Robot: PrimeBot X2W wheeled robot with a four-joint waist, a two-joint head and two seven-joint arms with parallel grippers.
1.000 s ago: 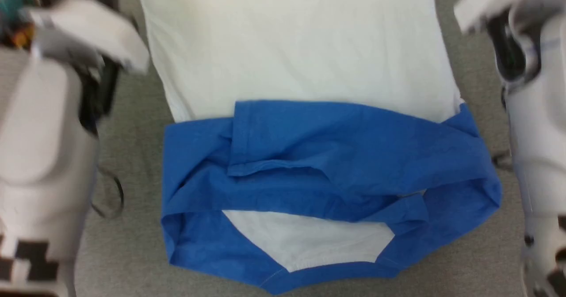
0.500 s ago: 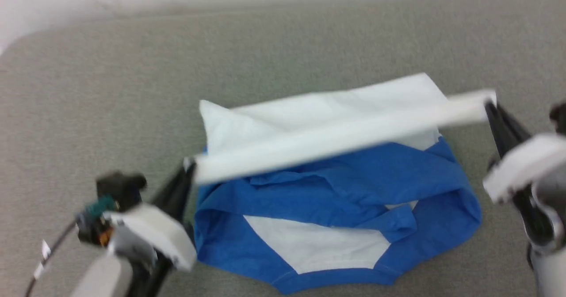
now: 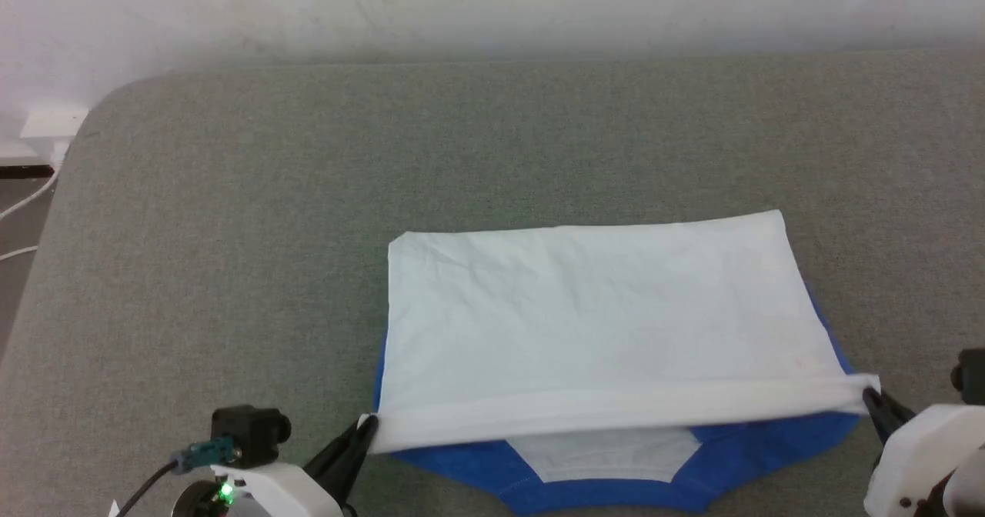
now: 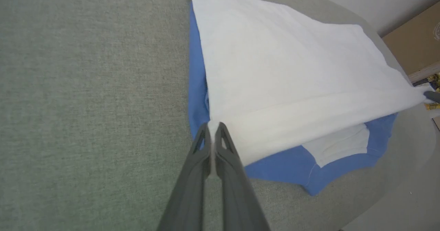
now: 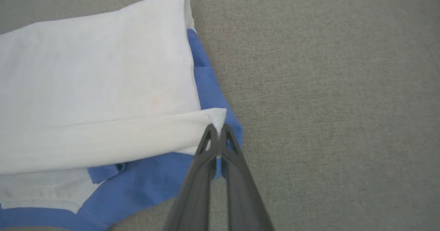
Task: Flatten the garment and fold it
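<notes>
The left pincer sits low over the grey counter, its two dark fingers slanting in toward the garment. In the left wrist view this pincer is pressed together on a white corner of the garment, with a sliver of cloth caught between the tips. The right pincer mirrors it from the other side, its fingers slanting inward. In the right wrist view it is clamped on the opposite white corner of the garment, and a small tuft of cloth pokes out past the tips.

Between the two pincers the white edge runs as a straight, taut band. Beyond that band, away from both pincers, the white body lies spread flat on the counter. On the robot's side of the band, lower than the held edge, the blue shoulders and neck trim lie on the counter around a white patch. A strip of blue also shows just beside each pincer's tips, under the white layer.
</notes>
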